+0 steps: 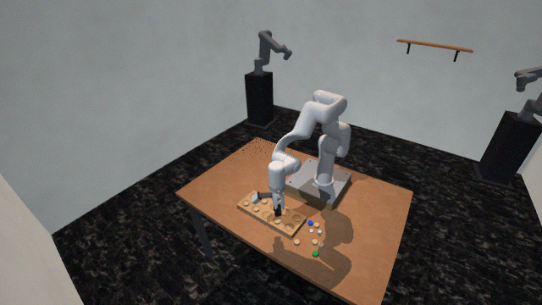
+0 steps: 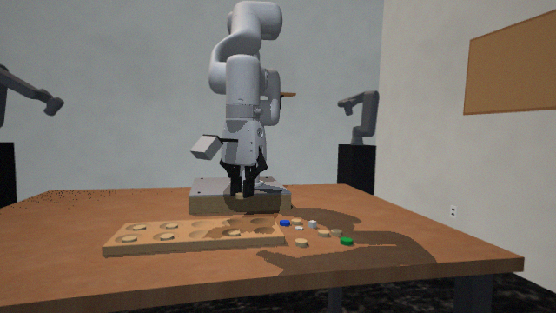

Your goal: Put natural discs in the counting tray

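Observation:
The wooden counting tray [image 1: 271, 213] lies flat near the table's front; it also shows in the exterior view [image 2: 195, 235]. Several natural discs rest in its pockets, among them one at the left end [image 2: 129, 238] and one toward the right [image 2: 234, 233]. Several pockets in the middle and at the right are empty. My gripper [image 2: 242, 191] hangs above the tray's right half, well clear of it, and is shut on a natural disc [image 2: 239, 196]. In the top view the gripper [image 1: 278, 210] appears over the tray's middle pockets.
Right of the tray lie loose natural discs [image 2: 301, 243] [image 2: 323, 233] [image 2: 296, 221], a blue disc [image 2: 285, 223], a green disc [image 2: 346, 241] and a small white cube [image 2: 312, 224]. My base block [image 2: 239, 200] stands behind the tray.

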